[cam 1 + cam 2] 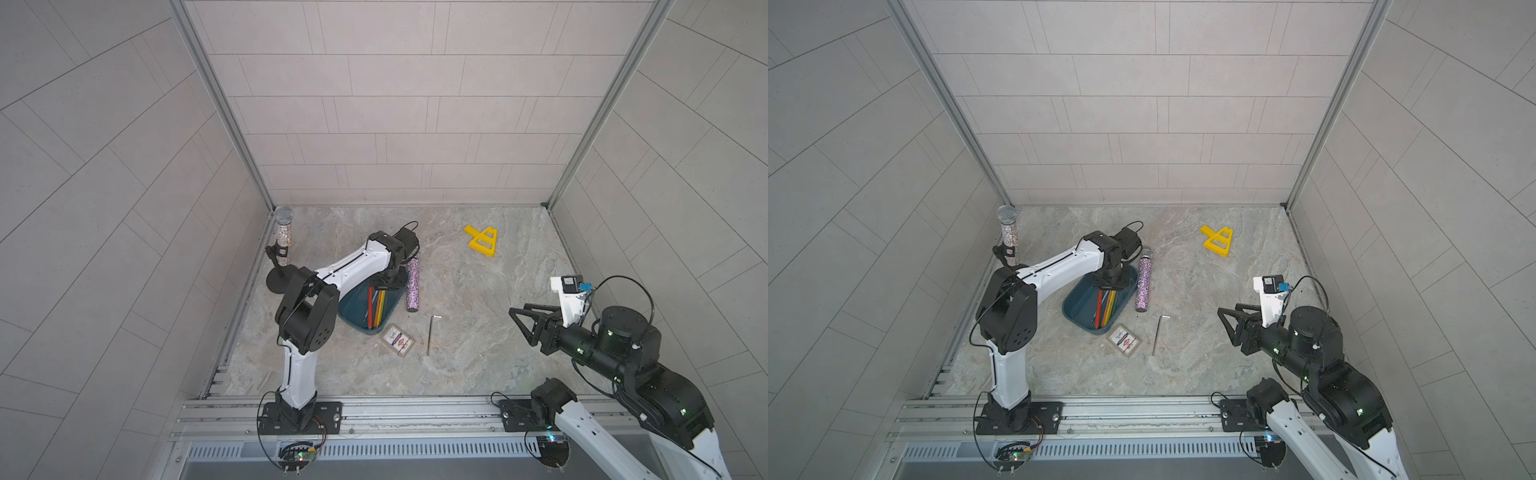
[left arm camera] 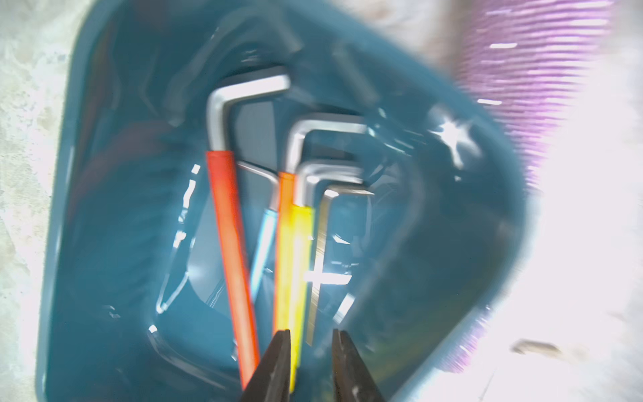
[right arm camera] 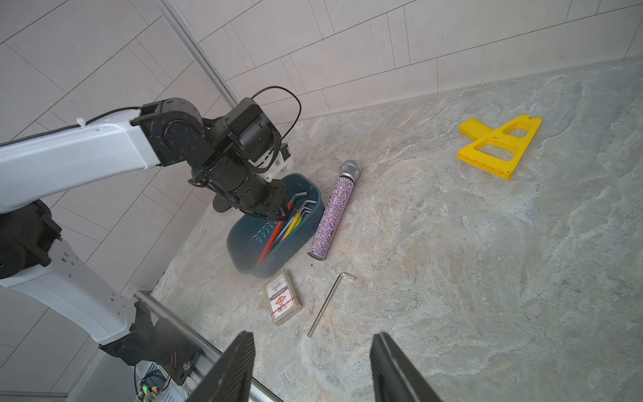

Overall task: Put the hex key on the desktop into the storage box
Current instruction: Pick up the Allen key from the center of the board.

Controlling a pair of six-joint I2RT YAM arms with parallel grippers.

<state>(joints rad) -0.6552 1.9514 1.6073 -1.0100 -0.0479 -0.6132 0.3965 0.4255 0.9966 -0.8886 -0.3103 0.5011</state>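
One bare hex key (image 1: 431, 334) lies on the surface (image 1: 478, 291) just right of the storage box (image 1: 351, 311), long axis near-to-far, bent end far. The left tool (image 2: 310, 334), narrowly spread and pinching nothing, hangs inside that box and is the nearer one. The right tool (image 1: 521, 327), spread and empty, faces open room. A card box (image 1: 397, 340) crowds the key's left.

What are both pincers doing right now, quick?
Left pincer: open a little over the hex keys in the storage box, holding nothing.
Right pincer: open, empty, above the desktop.
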